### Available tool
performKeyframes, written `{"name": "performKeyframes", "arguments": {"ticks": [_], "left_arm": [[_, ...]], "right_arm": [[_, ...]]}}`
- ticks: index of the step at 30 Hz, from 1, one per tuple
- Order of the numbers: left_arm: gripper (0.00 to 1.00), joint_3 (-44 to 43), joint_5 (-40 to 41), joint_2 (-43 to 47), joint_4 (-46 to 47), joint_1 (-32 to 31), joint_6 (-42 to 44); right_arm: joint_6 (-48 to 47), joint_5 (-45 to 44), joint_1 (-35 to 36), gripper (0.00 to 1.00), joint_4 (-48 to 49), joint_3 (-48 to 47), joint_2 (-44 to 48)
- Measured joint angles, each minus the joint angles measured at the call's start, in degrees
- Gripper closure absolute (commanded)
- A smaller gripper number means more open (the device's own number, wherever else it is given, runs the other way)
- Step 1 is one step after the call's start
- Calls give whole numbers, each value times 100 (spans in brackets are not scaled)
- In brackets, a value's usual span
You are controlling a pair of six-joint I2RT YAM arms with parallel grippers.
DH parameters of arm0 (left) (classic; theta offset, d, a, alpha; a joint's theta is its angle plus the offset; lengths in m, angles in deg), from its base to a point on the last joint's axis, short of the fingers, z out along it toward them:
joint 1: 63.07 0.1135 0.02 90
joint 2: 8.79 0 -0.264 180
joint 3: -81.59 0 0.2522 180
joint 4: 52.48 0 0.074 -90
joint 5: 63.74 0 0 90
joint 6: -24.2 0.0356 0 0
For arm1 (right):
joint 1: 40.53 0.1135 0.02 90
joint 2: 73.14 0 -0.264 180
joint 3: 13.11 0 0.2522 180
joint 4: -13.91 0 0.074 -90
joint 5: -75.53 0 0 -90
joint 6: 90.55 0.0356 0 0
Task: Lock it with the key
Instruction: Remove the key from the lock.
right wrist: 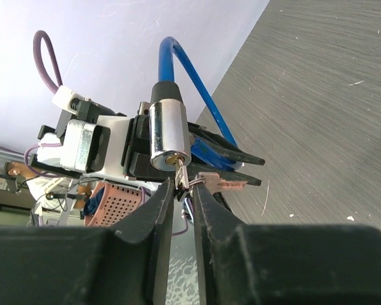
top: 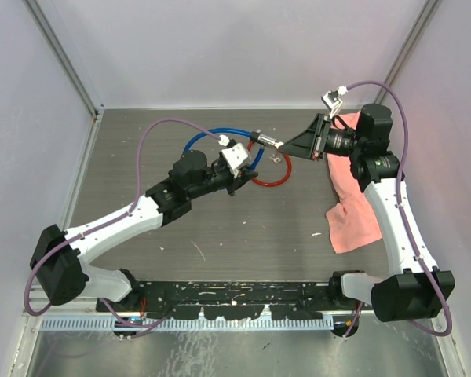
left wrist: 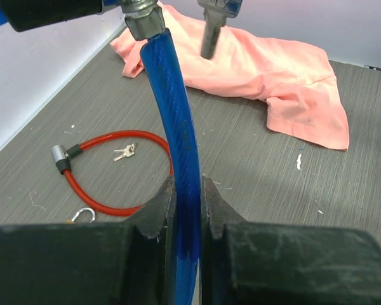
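Key [right wrist: 182, 173] is stuck into the face of the silver lock cylinder [right wrist: 170, 136] on the blue cable lock [right wrist: 197, 82]. The right gripper [right wrist: 183, 190] has its fingers pinched together on the key's head, right below the cylinder in the right wrist view. A spare key [right wrist: 222, 183] from the same bunch pokes out toward 3 o'clock.

The left gripper [left wrist: 189, 190] is clamped tight on the blue cable lock's cable. That puts the whole lock up off the table [left wrist: 273, 190], held between the two arms a bit toward 12 o'clock from the middle of the top view.

Down on the table there's a red cable lock [left wrist: 92, 200] with a small pair of keys [left wrist: 124, 152] lying inside its loop. A little padlock [left wrist: 82, 215] sits just outside the loop at about 8 o'clock in the left wrist view. A pink cloth [left wrist: 273, 76] is crumpled over at 3 o'clock in the top view.
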Motion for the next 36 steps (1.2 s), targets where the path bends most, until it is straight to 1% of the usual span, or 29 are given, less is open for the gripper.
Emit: {"name": "performKeyframes", "arguments": {"ticks": [4,7,9,12,13,20,26,31,36], "left_arm": [[100,2,0,-2,0,0,0],[100,0,-2,-4,0,0,0],[100,0,-11,-9,-2,0,-4],[100,0,-63,-28,-7,0,-61],[100,0,-81,-37,-15,0,-94],[100,-116,-319,-81,-378,2,-286],[100,-295,-654,-118,-507,90,-514],[100,-476,-1019,-361,-533,273,-798],[100,-715,-1429,-702,-540,476,-1224]], "right_arm": [[-42,-15,33,88,-35,-48,-2],[-264,-79,70,93,-155,-157,-13],[-522,-179,120,95,-295,-256,-13],[-1353,-531,260,98,-778,-527,-13],[-1425,-562,310,98,-809,-551,-11],[-4242,-2000,1064,99,-1939,-1095,203],[-6408,-2763,1423,99,-2680,-1523,308],[-7729,-3171,1609,99,-3099,-1670,315],[-8349,-3534,1663,99,-3222,-1670,315]]}}
